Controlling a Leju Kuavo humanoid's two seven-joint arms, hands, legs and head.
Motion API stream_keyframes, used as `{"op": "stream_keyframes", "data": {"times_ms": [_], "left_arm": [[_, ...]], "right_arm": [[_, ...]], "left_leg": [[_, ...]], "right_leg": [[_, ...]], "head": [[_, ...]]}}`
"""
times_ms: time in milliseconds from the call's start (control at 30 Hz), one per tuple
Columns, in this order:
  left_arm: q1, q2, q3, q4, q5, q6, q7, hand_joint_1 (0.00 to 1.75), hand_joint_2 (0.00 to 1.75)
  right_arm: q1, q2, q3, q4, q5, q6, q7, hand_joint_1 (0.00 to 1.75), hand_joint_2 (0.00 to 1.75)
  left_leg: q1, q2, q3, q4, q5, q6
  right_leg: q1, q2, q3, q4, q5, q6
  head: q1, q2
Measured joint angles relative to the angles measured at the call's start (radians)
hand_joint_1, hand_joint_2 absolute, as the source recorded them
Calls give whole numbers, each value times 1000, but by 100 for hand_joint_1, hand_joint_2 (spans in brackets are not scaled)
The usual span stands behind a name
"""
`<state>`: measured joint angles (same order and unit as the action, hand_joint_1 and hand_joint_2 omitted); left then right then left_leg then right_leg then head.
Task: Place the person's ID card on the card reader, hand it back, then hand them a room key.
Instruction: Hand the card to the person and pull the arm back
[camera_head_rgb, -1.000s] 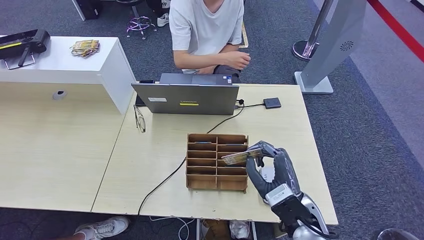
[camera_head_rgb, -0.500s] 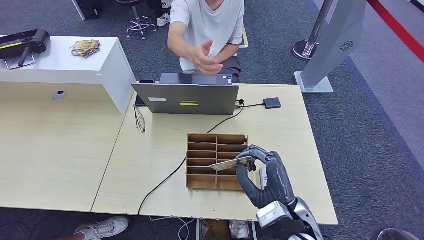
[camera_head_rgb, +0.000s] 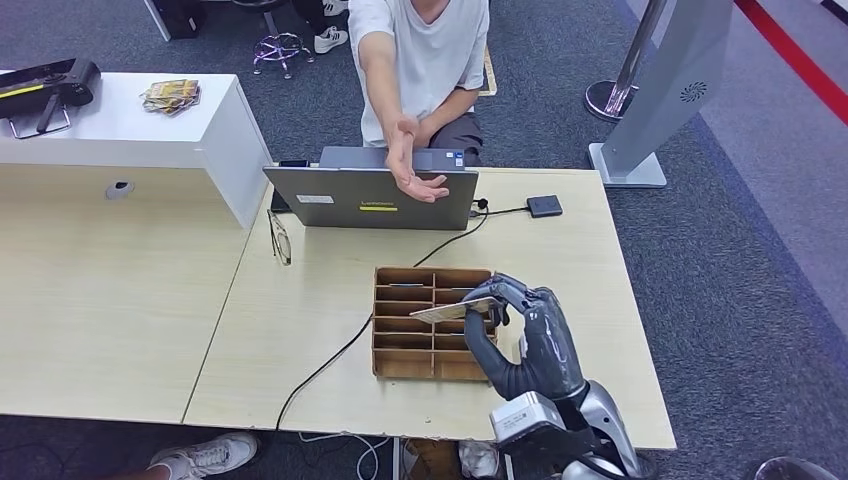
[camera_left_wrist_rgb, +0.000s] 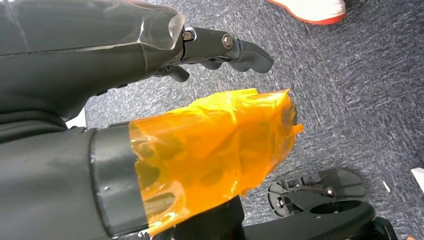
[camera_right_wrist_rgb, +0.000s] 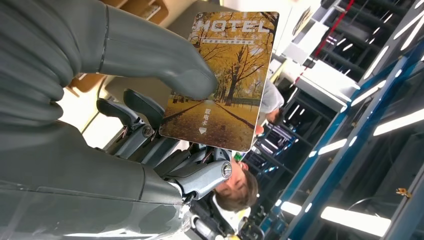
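My right hand (camera_head_rgb: 527, 342) pinches a hotel room key card (camera_head_rgb: 450, 311) between thumb and fingers, held flat above the right side of the wooden slotted card box (camera_head_rgb: 434, 274). In the right wrist view the card (camera_right_wrist_rgb: 225, 80) shows an autumn-tree picture with "HOTEL" printed on it, under the thumb of the hand (camera_right_wrist_rgb: 100, 100). The person's hand (camera_head_rgb: 416, 181) reaches over the laptop, palm up and empty, well beyond the card. The black card reader (camera_head_rgb: 544, 206) lies on the table's far right. My left hand (camera_left_wrist_rgb: 80, 55) hangs over the carpet, fingers apart, holding nothing.
A grey laptop (camera_head_rgb: 370, 200) stands at the table's far edge, its cables running to the reader and past the box. Glasses (camera_head_rgb: 279, 238) lie left of it. A white cabinet (camera_head_rgb: 130, 125) with a card stack (camera_head_rgb: 170, 95) stands at the left.
My right hand has carried the card leftward over the box and a little forward. The person's arm has stretched out over the laptop, palm turned up.
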<state>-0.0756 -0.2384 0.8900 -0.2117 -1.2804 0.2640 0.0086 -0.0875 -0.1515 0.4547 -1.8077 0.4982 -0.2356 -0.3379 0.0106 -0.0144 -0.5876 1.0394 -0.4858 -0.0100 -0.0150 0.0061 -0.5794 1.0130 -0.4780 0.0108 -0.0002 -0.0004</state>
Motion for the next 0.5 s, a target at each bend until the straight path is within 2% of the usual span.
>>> {"op": "stream_keyframes", "data": {"times_ms": [500], "left_arm": [[-1,0,0,0,-21,-10,2,0,0]], "right_arm": [[-84,37,11,59,134,-76,85,175,175]], "left_leg": [[0,0,0,0,0,0]], "right_leg": [[0,0,0,0,0,0]], "head": [[0,0]]}}
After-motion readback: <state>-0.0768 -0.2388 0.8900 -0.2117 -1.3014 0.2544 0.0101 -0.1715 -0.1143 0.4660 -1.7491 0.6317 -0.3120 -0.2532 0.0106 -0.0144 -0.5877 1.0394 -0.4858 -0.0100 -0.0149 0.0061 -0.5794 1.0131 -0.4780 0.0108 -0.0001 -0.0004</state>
